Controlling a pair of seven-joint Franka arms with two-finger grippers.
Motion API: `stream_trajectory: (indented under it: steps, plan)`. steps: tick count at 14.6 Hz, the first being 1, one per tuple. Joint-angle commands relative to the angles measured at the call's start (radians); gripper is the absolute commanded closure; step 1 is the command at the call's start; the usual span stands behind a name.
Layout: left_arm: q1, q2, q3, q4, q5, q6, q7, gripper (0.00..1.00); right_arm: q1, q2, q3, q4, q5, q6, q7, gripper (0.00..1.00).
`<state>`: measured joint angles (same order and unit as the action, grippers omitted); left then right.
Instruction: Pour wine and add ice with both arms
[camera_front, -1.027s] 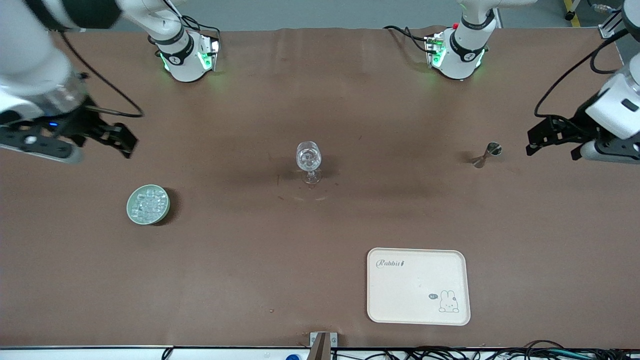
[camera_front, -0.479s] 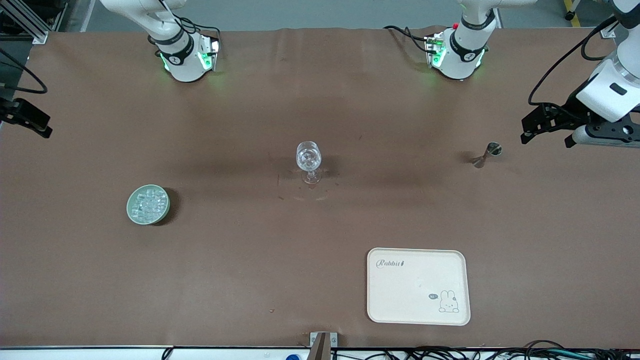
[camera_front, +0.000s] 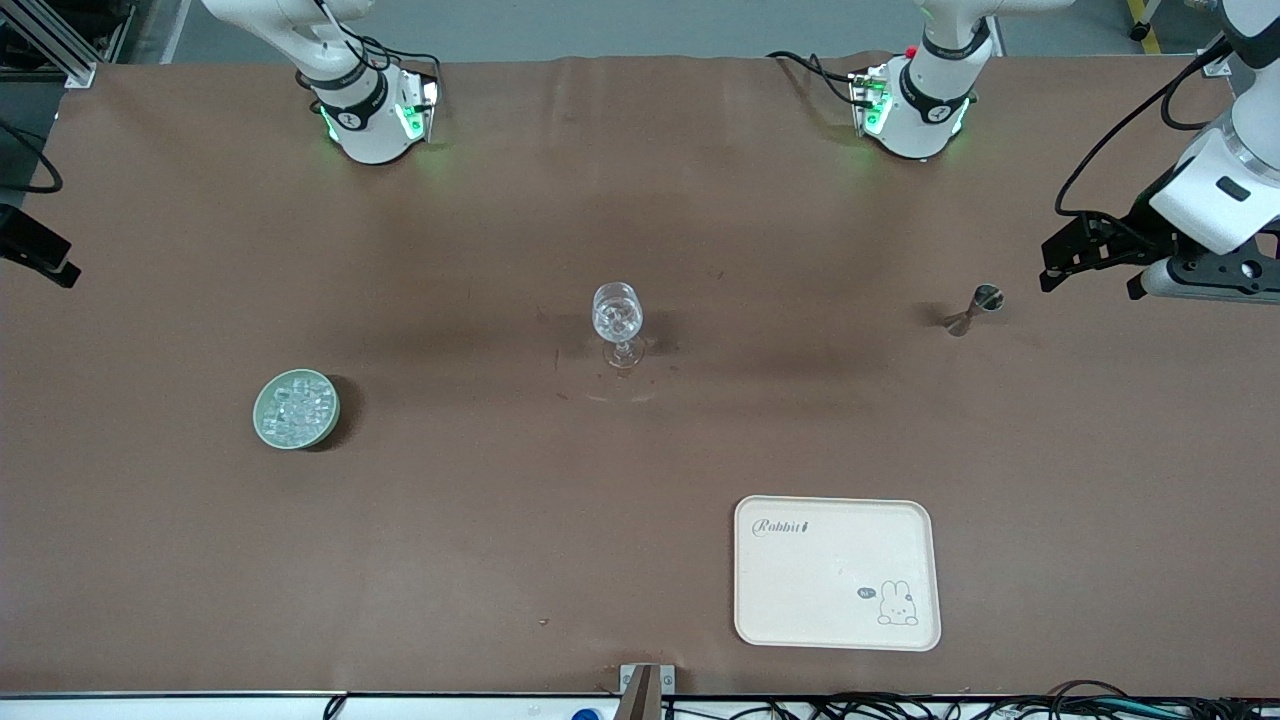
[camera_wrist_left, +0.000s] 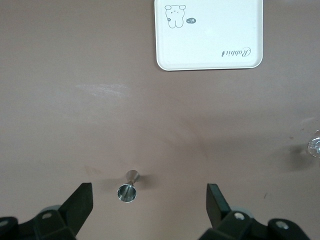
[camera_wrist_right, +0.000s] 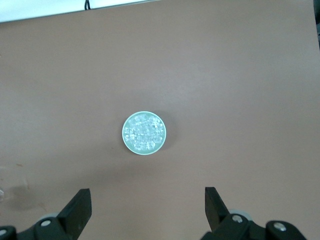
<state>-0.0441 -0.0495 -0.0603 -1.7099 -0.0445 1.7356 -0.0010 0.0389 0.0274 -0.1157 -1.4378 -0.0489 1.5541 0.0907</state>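
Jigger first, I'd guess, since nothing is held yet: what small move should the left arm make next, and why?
Probably lower the left gripper, fingers open, toward the jigger: it stands upright on the table, ungrasped, almost between them. The right gripper waits open above the ice dish.

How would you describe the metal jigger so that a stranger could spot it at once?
Start at the stemmed wine glass in the middle of the brown table, then look toward the left arm's end. There stands the jigger, alone on bare cloth. It is tiny, silvery and hourglass-shaped, unlike the clear glass or the flat cream rabbit tray.
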Motion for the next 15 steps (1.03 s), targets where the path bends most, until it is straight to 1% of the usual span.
stream_trajectory:
  steps: [1,3,5,9,11,15]
  plan:
    - [-0.005,0.004,0.004,0.015,0.008,-0.024,-0.013,0.00,-0.025,-0.023,0.019,-0.046,0.035,0.043,-0.011,0.00]
    - [-0.006,0.005,0.004,0.013,0.011,-0.018,-0.011,0.00,-0.031,-0.023,0.028,-0.046,0.035,0.032,-0.012,0.00]
    - [-0.006,0.005,0.005,0.013,0.020,-0.004,-0.010,0.00,-0.068,-0.024,0.083,-0.046,0.034,0.029,-0.011,0.00]
    - [-0.005,-0.003,0.005,0.010,0.025,-0.016,-0.054,0.00,-0.062,-0.024,0.083,-0.046,0.029,0.018,-0.011,0.00]
    - [-0.006,-0.013,0.004,0.006,0.064,-0.031,-0.060,0.00,-0.057,-0.024,0.083,-0.046,0.024,0.017,-0.011,0.00]
    - [-0.005,-0.013,0.002,0.006,0.064,-0.031,-0.059,0.00,-0.076,-0.024,0.090,-0.046,0.024,0.011,-0.009,0.00]
